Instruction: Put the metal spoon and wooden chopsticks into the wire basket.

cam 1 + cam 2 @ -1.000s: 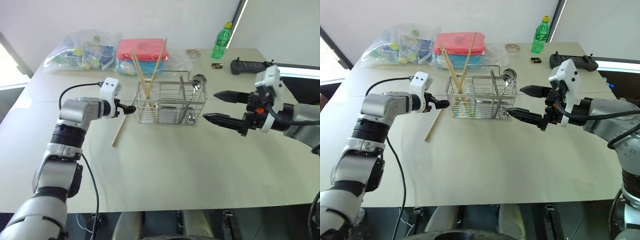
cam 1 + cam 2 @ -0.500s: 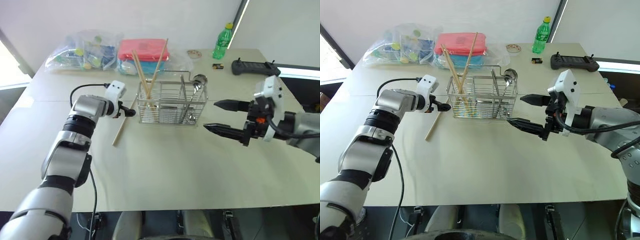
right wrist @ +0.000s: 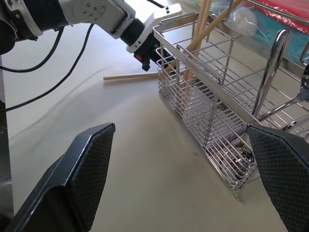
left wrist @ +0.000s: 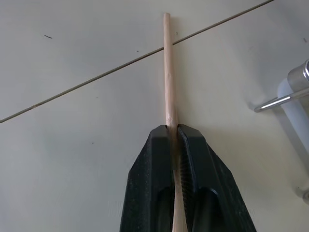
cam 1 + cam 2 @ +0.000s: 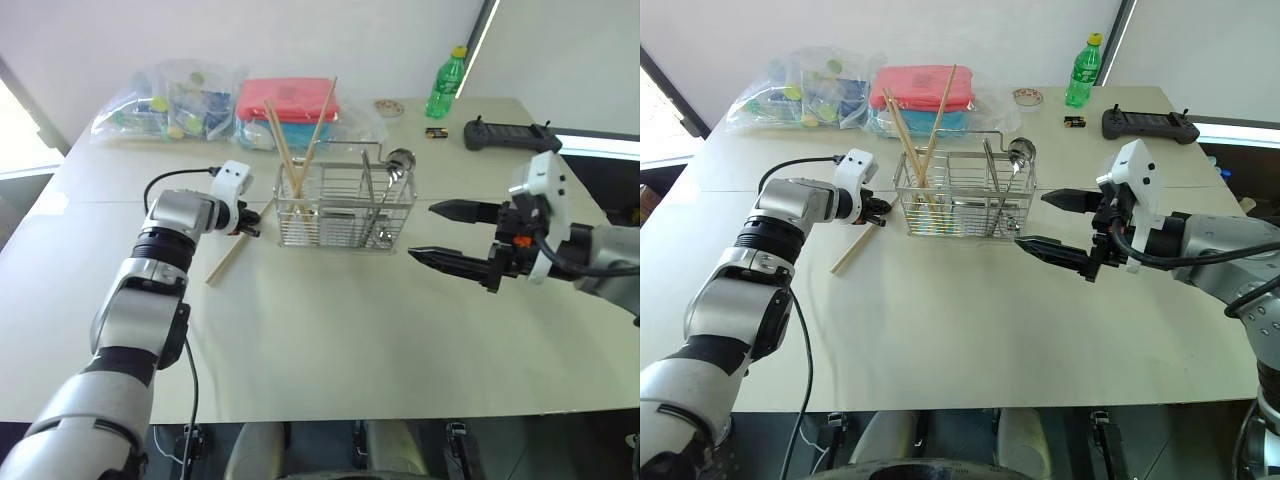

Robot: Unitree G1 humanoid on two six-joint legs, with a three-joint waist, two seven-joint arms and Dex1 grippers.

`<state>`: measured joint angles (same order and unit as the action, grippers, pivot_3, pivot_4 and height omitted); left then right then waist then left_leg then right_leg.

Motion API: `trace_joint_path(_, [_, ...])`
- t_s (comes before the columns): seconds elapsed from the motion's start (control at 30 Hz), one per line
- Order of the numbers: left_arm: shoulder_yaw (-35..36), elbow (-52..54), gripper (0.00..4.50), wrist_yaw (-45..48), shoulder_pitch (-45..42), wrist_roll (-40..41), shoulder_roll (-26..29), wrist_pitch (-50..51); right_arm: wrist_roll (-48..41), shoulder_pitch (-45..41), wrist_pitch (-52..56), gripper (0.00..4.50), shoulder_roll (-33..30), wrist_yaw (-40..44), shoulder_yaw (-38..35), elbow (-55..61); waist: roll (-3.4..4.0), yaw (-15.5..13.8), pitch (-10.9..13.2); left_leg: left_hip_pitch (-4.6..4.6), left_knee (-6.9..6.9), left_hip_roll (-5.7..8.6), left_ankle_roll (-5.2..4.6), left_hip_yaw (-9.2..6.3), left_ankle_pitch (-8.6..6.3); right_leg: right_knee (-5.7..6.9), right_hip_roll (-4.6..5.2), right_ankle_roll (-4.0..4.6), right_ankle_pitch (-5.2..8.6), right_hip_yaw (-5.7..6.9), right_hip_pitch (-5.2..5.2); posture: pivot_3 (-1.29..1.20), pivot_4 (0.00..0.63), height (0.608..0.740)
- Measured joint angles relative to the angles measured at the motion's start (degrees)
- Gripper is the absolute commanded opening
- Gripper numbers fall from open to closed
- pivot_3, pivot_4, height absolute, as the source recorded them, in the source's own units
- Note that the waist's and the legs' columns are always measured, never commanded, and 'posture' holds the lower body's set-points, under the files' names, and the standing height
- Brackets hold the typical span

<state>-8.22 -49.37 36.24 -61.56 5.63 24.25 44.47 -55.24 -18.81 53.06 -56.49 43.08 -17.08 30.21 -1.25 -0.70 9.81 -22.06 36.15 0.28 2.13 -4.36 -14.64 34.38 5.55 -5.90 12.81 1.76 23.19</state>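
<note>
three chopsticks (image 5: 296, 150) in basket (image 5: 345, 210), one (image 4: 168, 77) in left claw (image 4: 174, 133)

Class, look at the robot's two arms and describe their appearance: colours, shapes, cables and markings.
Both arms are built of rounded silver-grey shells with black ribbed joints. A thin black cable loops along the left arm. Each wrist carries a white boxy camera housing. The left claw and right claw have long, tapering black fingers with textured pads; the right one shows a small orange-red part.
</note>
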Motion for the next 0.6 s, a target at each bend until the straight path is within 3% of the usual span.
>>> trace_joint_path(0.37, [1.60, -0.49, 0.03, -0.31, -0.10, -0.22, 0.24, 0.50, 0.72, 1.75, -0.72, 4.47, 0.00, 0.12, 0.07, 0.30, 0.00, 0.03, 0.00, 0.01, 0.00, 0.00, 0.00, 0.00, 0.00, 0.05, 0.00, -0.01, 0.00, 0.00, 0.01, 0.00, 0.150, 0.708])
trace_joint_path(0.6, [6.75, 3.49, 0.03, -5.05, 0.15, -0.03, 2.24, 1.05, 1.89, 1.48, -1.24, 4.47, 0.40, 0.13, 1.21, 0.30, 0.00, 0.15, 0.00, 0.02, 0.01, -0.01, 0.00, 0.00, 0.00, 0.09, 0.00, -0.02, -0.01, 0.00, 0.03, 0.00, 0.150, 0.708])
